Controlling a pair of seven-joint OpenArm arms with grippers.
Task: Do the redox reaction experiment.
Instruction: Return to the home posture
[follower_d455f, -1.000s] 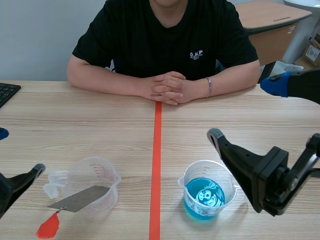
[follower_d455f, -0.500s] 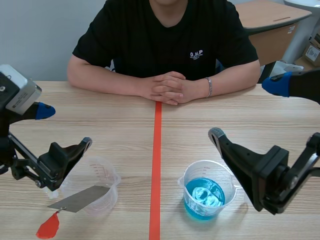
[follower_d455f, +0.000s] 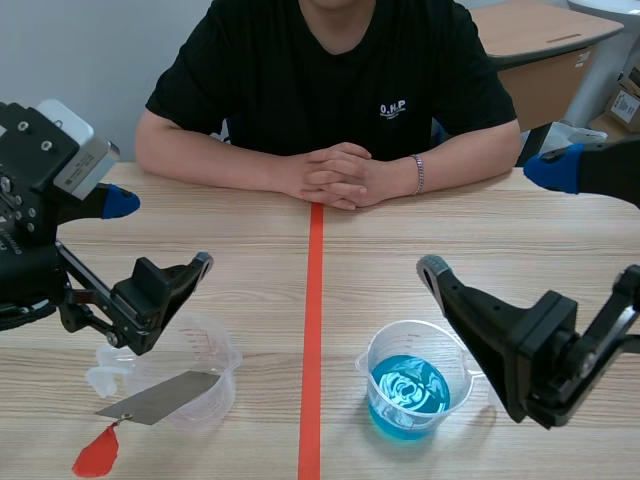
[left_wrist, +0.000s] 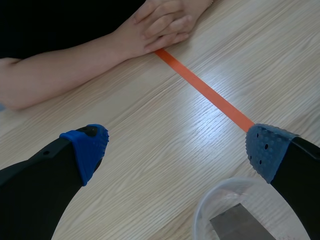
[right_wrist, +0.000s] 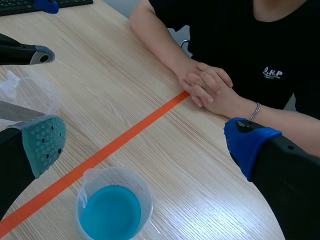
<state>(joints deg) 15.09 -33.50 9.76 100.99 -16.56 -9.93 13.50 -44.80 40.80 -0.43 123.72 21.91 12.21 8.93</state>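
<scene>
The left tool (follower_d455f: 160, 232) hung with its fingers wide apart and nothing between them, raised over the tabletop (follower_d455f: 240, 250) at the far rim of a clear beaker (follower_d455f: 205, 350), which the left wrist view showed just under and ahead of one finger. A grey metal strip (follower_d455f: 160, 397) leaned inside that beaker, its lower end poking out over the rim toward a red tag (follower_d455f: 97, 455) that lay flat on the wood close to the near edge. Red graduation marks ran up the beaker's wall, too small to read. The right tool (follower_d455f: 491, 218) was likewise spread open and empty, held above a second beaker (follower_d455f: 440, 345) that stood below and between its fingers in the right wrist view; this one held blue liquid (follower_d455f: 410, 392) to about half its height. An orange tape line (follower_d455f: 312, 330) ran straight away from the robot between the two beakers, which stood well apart, one on each side of it. Beyond them lay a broad stretch of bare wood up to the far edge, where a person (follower_d455f: 330, 70) rested clasped hands (follower_d455f: 338, 175) at the end of the tape, a bracelet (follower_d455f: 418, 173) on one wrist. Small white print on the black shirt (follower_d455f: 250, 90) read roughly "O.H.P"
</scene>
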